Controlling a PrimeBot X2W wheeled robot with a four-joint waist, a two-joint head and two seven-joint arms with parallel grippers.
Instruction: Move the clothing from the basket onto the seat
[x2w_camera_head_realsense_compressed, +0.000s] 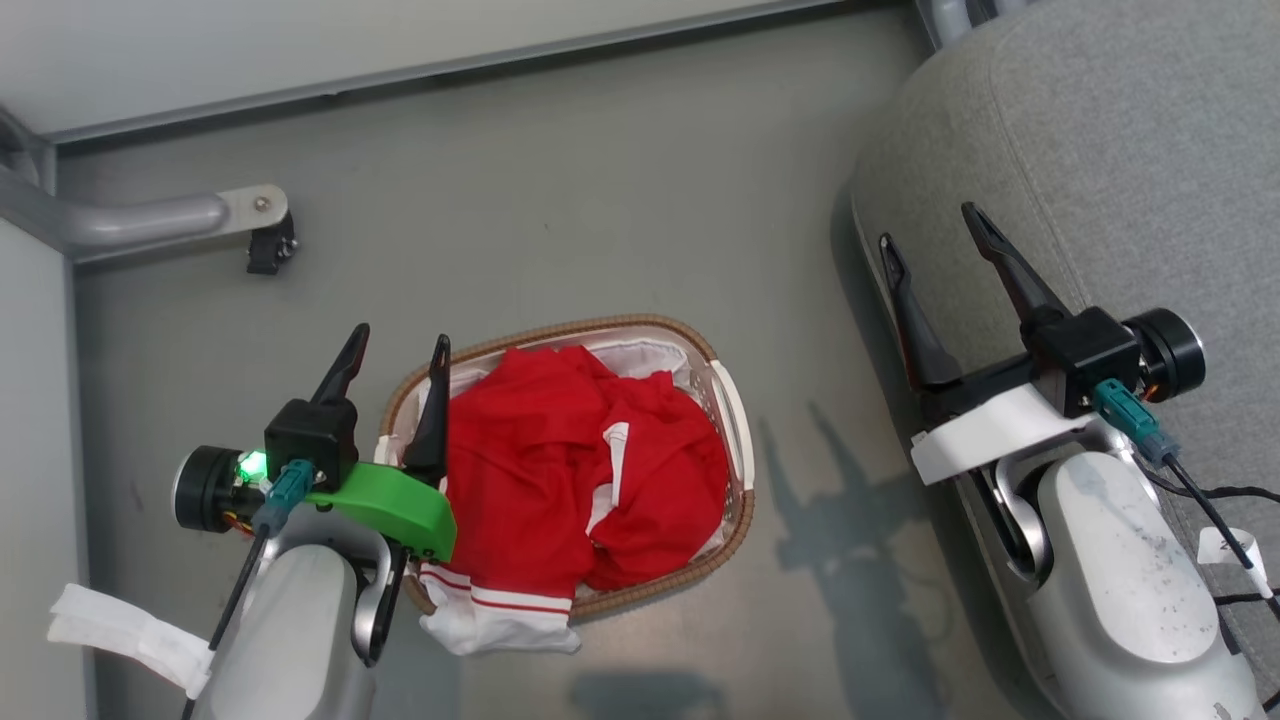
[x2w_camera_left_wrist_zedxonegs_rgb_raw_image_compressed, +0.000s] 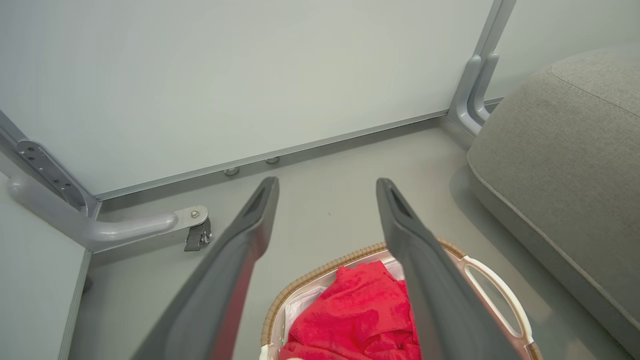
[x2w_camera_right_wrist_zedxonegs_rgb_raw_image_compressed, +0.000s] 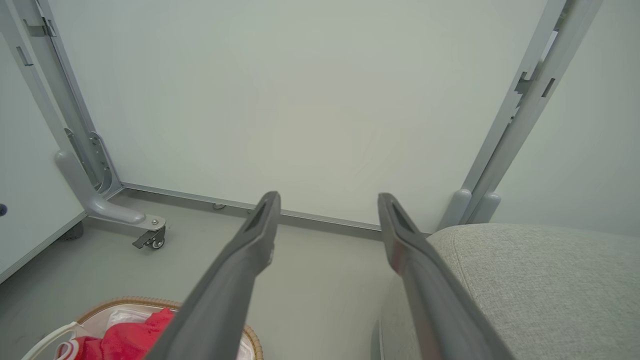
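Red clothing (x2w_camera_head_realsense_compressed: 570, 470) with white stripe trim fills the oval basket (x2w_camera_head_realsense_compressed: 738, 430) on the floor, and one white-trimmed end hangs over the near rim. The same clothing (x2w_camera_left_wrist_zedxonegs_rgb_raw_image_compressed: 355, 315) and basket (x2w_camera_left_wrist_zedxonegs_rgb_raw_image_compressed: 495, 290) show low in the left wrist view, and the clothing (x2w_camera_right_wrist_zedxonegs_rgb_raw_image_compressed: 125, 340) and basket (x2w_camera_right_wrist_zedxonegs_rgb_raw_image_compressed: 130, 302) at the bottom left of the right wrist view. My left gripper (x2w_camera_head_realsense_compressed: 398, 345) hovers open above the basket's left edge, holding nothing. My right gripper (x2w_camera_head_realsense_compressed: 930, 225) is open over the left edge of the grey seat (x2w_camera_head_realsense_compressed: 1120, 140), which stands to the basket's right.
A white partition wall (x2w_camera_head_realsense_compressed: 300, 40) closes the far side, with a grey metal foot and caster (x2w_camera_head_realsense_compressed: 265, 240) at the left. A second frame post (x2w_camera_left_wrist_zedxonegs_rgb_raw_image_compressed: 475, 85) stands behind the seat (x2w_camera_left_wrist_zedxonegs_rgb_raw_image_compressed: 565, 165). Grey floor (x2w_camera_head_realsense_compressed: 600, 200) lies between basket and wall.
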